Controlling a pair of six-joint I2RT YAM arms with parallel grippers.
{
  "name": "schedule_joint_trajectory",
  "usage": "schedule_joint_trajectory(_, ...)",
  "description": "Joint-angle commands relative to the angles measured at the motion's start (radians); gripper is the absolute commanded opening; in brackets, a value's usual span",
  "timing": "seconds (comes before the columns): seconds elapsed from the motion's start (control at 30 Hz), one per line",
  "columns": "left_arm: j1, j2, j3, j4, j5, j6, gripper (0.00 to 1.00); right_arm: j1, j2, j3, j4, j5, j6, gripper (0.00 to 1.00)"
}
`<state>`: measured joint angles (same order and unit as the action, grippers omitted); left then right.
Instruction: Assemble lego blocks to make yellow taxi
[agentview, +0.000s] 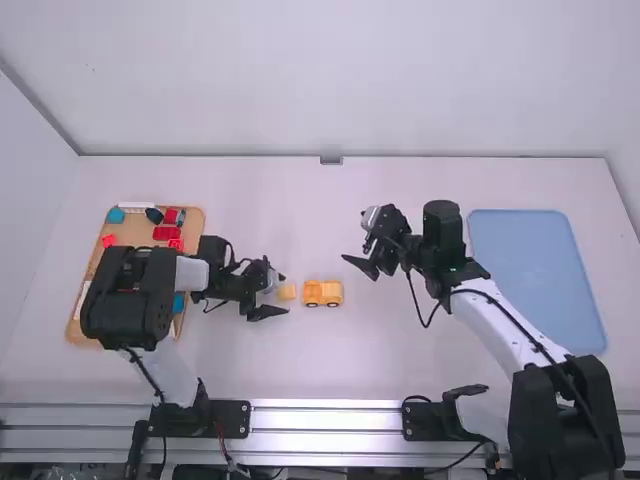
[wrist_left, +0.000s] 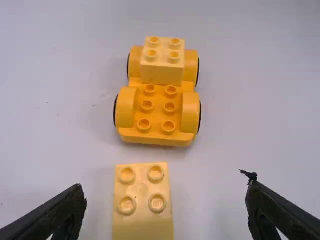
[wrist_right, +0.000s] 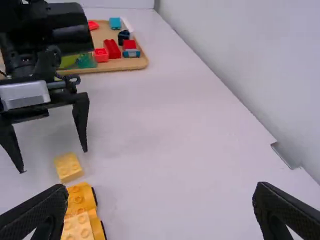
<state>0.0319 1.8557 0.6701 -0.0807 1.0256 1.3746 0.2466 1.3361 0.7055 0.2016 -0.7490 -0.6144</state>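
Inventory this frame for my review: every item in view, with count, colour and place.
car base: one, yellow-orange, table middle
mounted block: one, yellow, on the car base
loose block: one, yellow, beside the car base
wooden tray: one, tan, table's left
tray blocks: several, red, blue, green, in the wooden tray
flat tray: one, blue, table's right
table: one, white, beneath everything
left end effector: one, black, open, by the loose block
right end effector: one, black, open, right of the car base

table (agentview: 375, 360): bright, diffuse light is covering it
toy car (wrist_left: 157, 138): soft shadow is lying beside it
metal rail (agentview: 325, 432): pale glare is streaking along it
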Motion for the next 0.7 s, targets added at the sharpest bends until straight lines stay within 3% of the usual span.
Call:
schedule_joint_trajectory(0.0, -0.013, 0.026, -0.012, 0.013, 0.024, 0.043, 0.79, -0.004, 0.005, -0.006, -0.001, -0.013, -0.003, 0.98)
schedule_joint_trajectory(0.2, -0.014, 0.054, -0.033, 0.146, -0.025, -0.082, 0.71, -0.005, 0.005, -0.006, 0.000, -0.010, 0.015, 0.98)
schedule_joint_trajectory(0.37, -0.006, 0.061, -0.072, 0.225, -0.022, -0.090, 0.59, -0.005, 0.005, -0.006, -0.001, -0.011, 0.014, 0.98)
schedule_joint_trajectory(0.5, -0.011, 0.061, -0.101, 0.275, -0.021, -0.102, 0.43, -0.005, 0.005, -0.006, -0.001, -0.011, 0.011, 0.98)
schedule_joint_trajectory(0.67, -0.010, 0.061, -0.126, 0.350, -0.021, -0.130, 0.33, 0.001, 0.005, -0.006, -0.001, -0.010, 0.012, 0.98)
